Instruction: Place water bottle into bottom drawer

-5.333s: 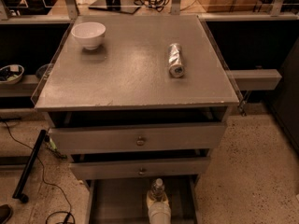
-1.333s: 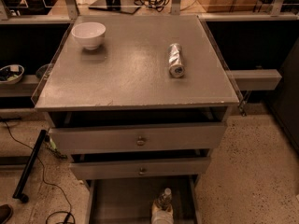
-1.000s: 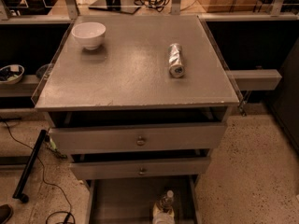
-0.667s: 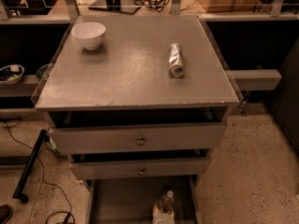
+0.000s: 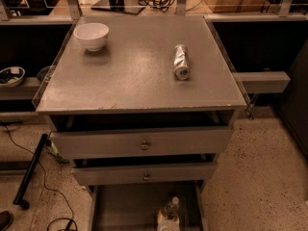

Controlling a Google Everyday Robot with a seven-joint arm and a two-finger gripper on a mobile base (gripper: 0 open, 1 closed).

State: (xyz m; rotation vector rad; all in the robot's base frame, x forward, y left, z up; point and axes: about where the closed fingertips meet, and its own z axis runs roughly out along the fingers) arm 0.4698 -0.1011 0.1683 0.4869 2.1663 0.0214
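The water bottle (image 5: 170,210), clear with a white cap, stands in the open bottom drawer (image 5: 125,208), right of its middle, at the lower edge of the view. Its lower body is cut off by the frame. Only a pale part of my gripper (image 5: 166,224) shows, at the very bottom edge and right at the bottle's lower body. Whether it touches the bottle cannot be made out.
The two upper drawers (image 5: 144,144) with brass knobs are slightly ajar. On the cabinet top (image 5: 134,76) a silver can (image 5: 181,61) lies on its side and a white bowl (image 5: 91,34) stands at the back left. A black pole and cables (image 5: 31,170) lie on the floor at left.
Since the earliest frame the bottle has moved a little to the right and lower in the bottom drawer. Over the last second it has stayed still.
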